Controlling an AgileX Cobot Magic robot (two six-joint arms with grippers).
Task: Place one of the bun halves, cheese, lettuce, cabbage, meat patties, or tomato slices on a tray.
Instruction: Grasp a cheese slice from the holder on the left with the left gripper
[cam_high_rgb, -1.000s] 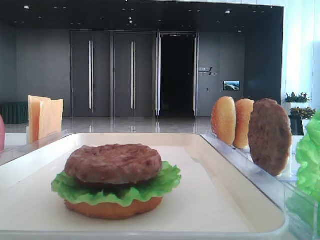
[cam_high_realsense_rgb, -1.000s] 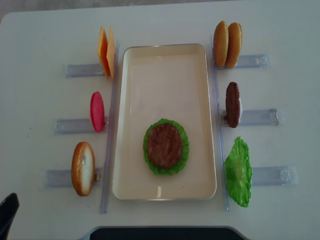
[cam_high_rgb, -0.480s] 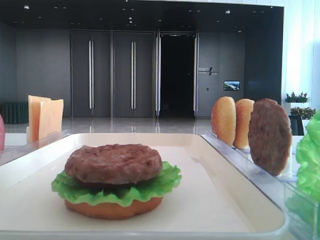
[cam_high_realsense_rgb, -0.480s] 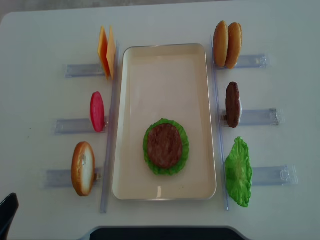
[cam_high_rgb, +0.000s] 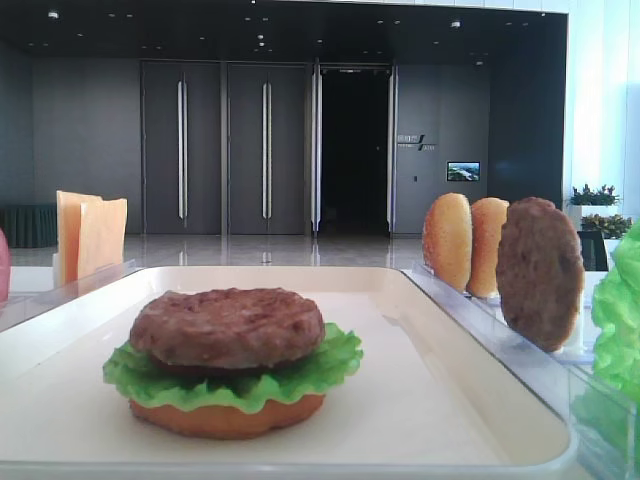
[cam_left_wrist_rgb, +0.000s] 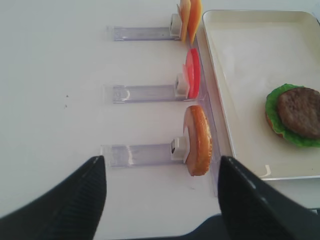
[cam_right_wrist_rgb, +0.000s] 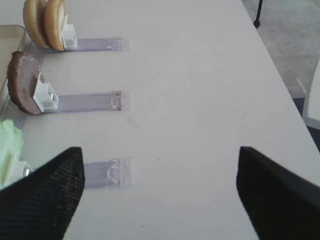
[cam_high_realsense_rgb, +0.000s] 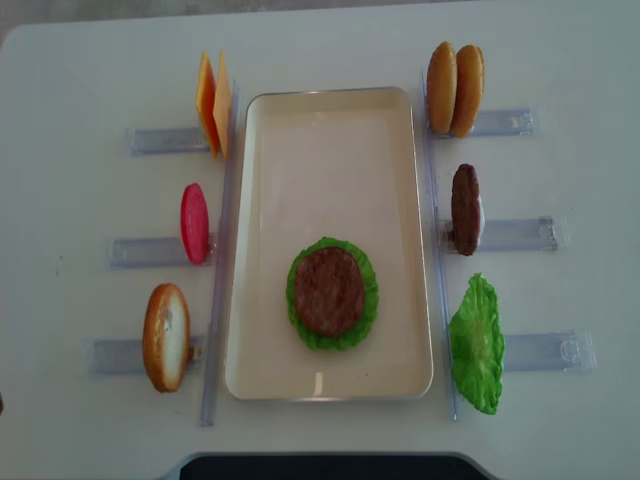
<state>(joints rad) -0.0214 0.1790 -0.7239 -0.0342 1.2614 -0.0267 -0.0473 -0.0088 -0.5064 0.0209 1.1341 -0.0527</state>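
On the cream tray (cam_high_realsense_rgb: 330, 140) lies a stack: a meat patty (cam_high_realsense_rgb: 328, 290) on lettuce (cam_high_realsense_rgb: 300, 325) over a bun half (cam_high_rgb: 225, 418). Left of the tray, cheese slices (cam_high_realsense_rgb: 212, 100), a red tomato slice (cam_high_realsense_rgb: 194, 222) and a bun half (cam_high_realsense_rgb: 166, 336) stand in clear holders. To its right stand two bun halves (cam_high_realsense_rgb: 455, 88), a patty (cam_high_realsense_rgb: 465, 208) and a lettuce leaf (cam_high_realsense_rgb: 477, 343). My left gripper (cam_left_wrist_rgb: 162, 200) is open and empty, short of the near bun half (cam_left_wrist_rgb: 199, 140). My right gripper (cam_right_wrist_rgb: 160, 195) is open over bare table, right of the holders.
The clear plastic holders (cam_high_realsense_rgb: 525, 235) lie in rows on both sides of the tray on a white table (cam_high_realsense_rgb: 80, 60). A dark edge (cam_high_realsense_rgb: 320, 467) runs along the table's near side. The table's right edge (cam_right_wrist_rgb: 280, 80) drops to grey floor.
The dark tip of my left gripper at the bottom left of the overhead view has slid out of that view. The food and tray have not moved.
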